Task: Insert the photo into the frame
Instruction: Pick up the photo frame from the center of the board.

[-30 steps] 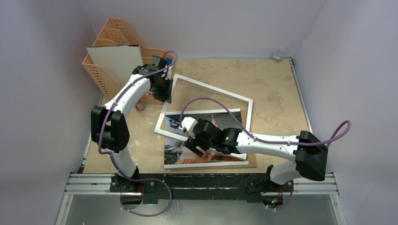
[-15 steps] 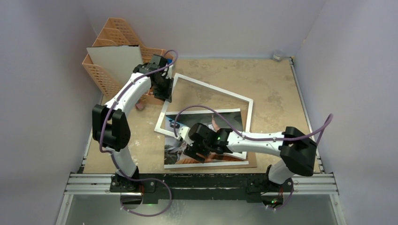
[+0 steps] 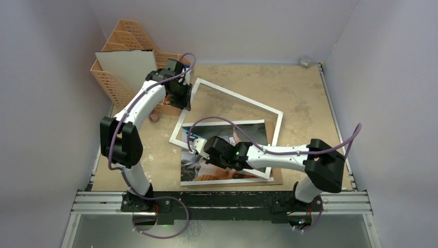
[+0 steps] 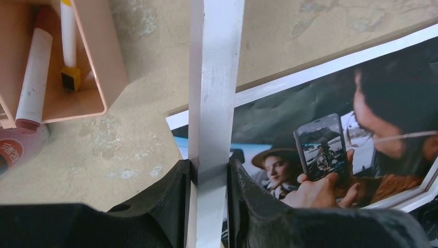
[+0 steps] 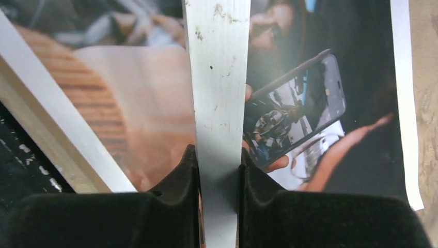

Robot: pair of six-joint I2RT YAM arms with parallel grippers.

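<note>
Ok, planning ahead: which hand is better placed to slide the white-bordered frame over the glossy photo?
Probably right: the right hand clamps the white-bordered frame directly above the dark glossy photo; the left hand grips its left side.

2 white-shelled arms (image 3: 142, 101) carry black joint housings (image 3: 126, 147), matte black pincer fingers (image 4: 165, 206) and looping purple cables (image 3: 217, 118).

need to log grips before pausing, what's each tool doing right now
Left tool: closed on the frame, on its white border.
Right tool: closed on the frame too, on another stretch of the border.
</note>
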